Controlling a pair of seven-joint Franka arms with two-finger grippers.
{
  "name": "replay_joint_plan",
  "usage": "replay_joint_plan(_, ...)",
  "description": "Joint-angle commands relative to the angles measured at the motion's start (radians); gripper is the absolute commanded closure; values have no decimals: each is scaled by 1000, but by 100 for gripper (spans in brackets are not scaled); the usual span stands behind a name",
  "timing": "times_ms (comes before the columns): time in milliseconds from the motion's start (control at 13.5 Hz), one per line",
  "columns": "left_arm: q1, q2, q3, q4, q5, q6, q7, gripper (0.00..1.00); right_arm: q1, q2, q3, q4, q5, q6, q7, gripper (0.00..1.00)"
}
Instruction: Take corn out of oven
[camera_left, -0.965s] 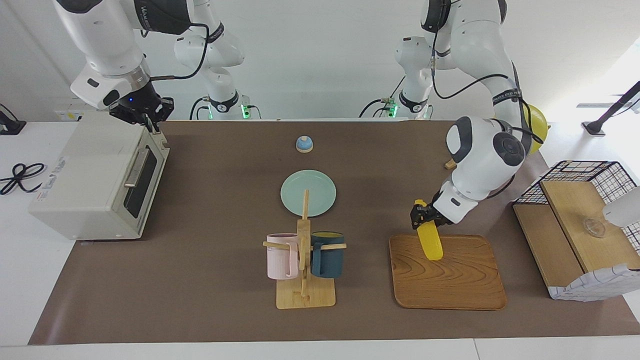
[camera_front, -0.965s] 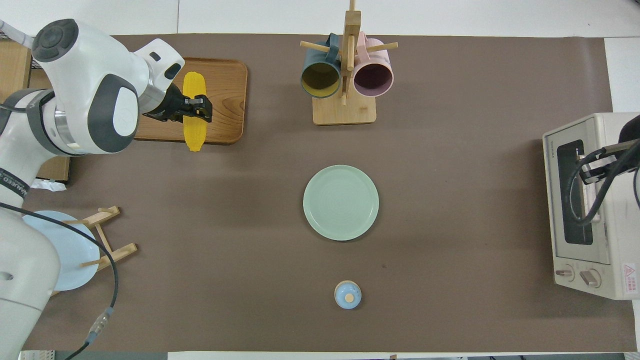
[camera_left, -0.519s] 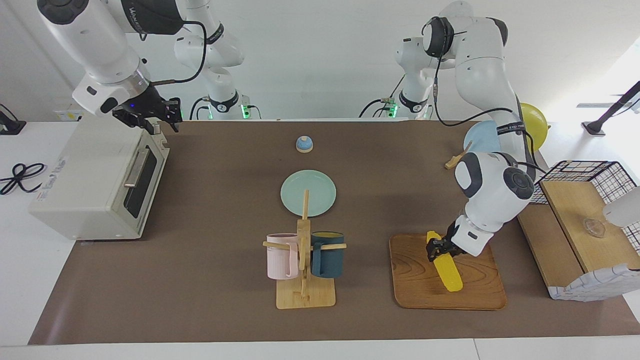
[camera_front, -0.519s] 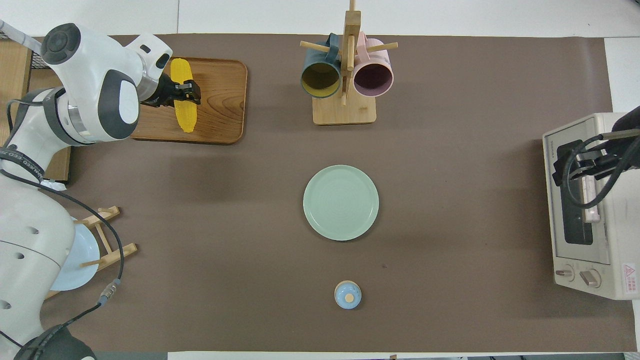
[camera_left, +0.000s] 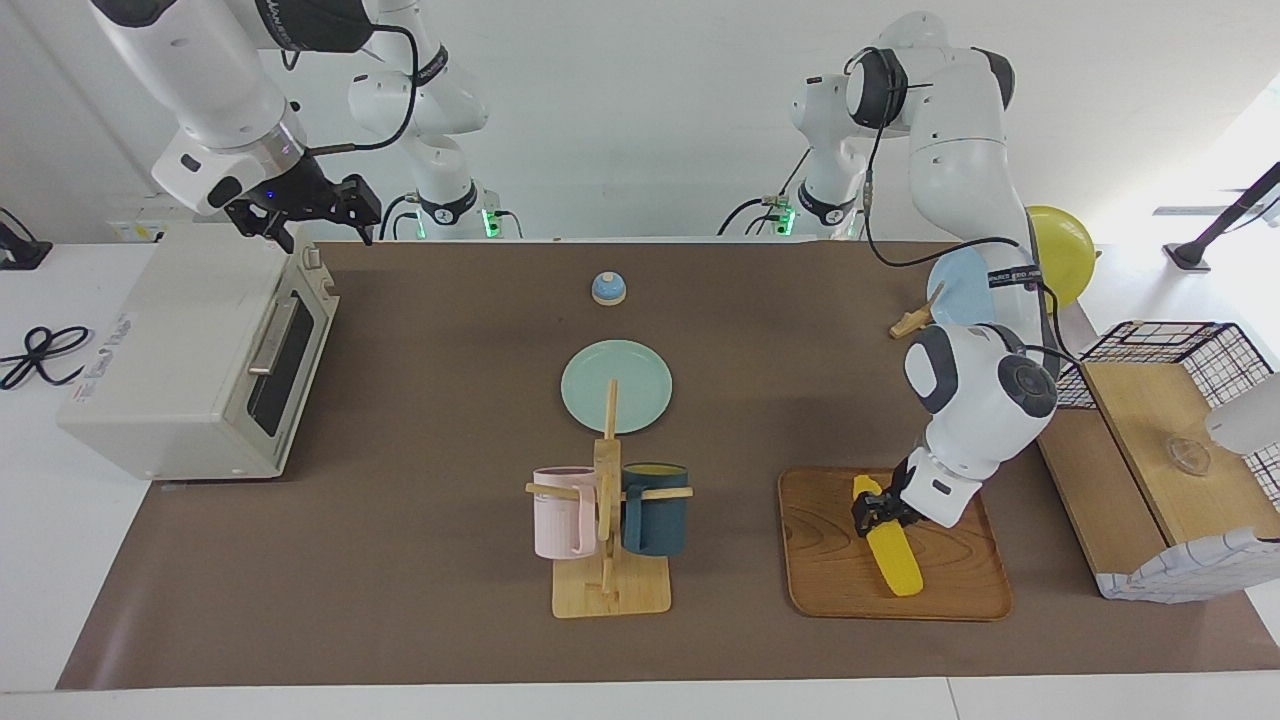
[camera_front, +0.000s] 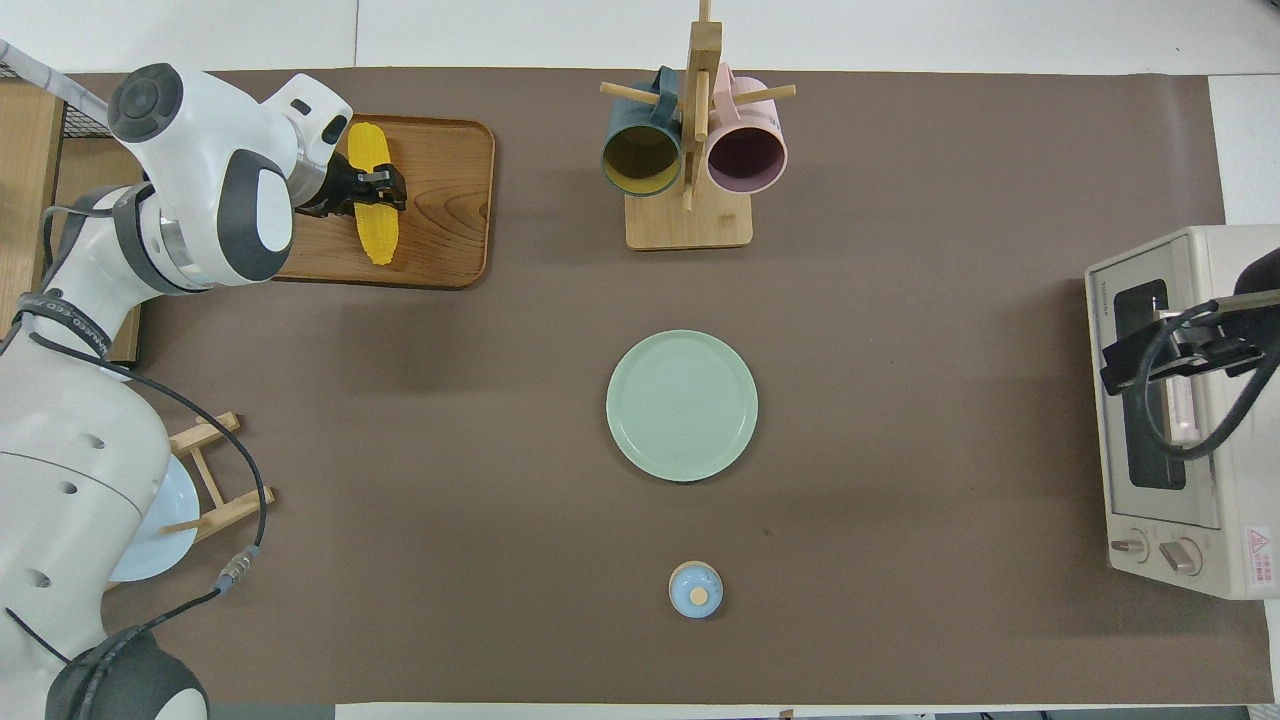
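The yellow corn (camera_left: 892, 556) lies along the wooden tray (camera_left: 830, 570) toward the left arm's end of the table; it also shows in the overhead view (camera_front: 373, 215) on the tray (camera_front: 450, 200). My left gripper (camera_left: 872, 510) (camera_front: 384, 189) is shut on the corn near its thicker end, low over the tray. The off-white oven (camera_left: 190, 350) (camera_front: 1170, 420) stands at the right arm's end with its glass door shut. My right gripper (camera_left: 318, 222) (camera_front: 1150, 352) hangs open and empty above the oven's top front edge.
A mint-green plate (camera_left: 616, 386) lies mid-table. A wooden mug rack (camera_left: 610, 540) with a pink and a dark blue mug stands farther from the robots. A small blue bell (camera_left: 608, 288) sits near the robots. A wire-and-wood basket (camera_left: 1170, 450) stands beside the tray.
My left gripper has carried the corn down and laid it flat on the tray. My right gripper has stayed at about the same height above the oven and opened wider.
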Motion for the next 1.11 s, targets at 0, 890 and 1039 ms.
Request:
replay_joint_plan(0, 2, 31, 4, 18, 14, 15, 4, 100, -8, -26, -25, -47, 13, 49, 17, 0)
replay_joint_plan(890, 7, -131, 24, 29, 52, -143, 4, 0, -5, -3, -66, -33, 16, 111, 81, 0)
replay_joint_plan(1039, 2, -206, 58, 26, 54, -213, -1, 0, -5, -5, -66, -38, 17, 109, 81, 0)
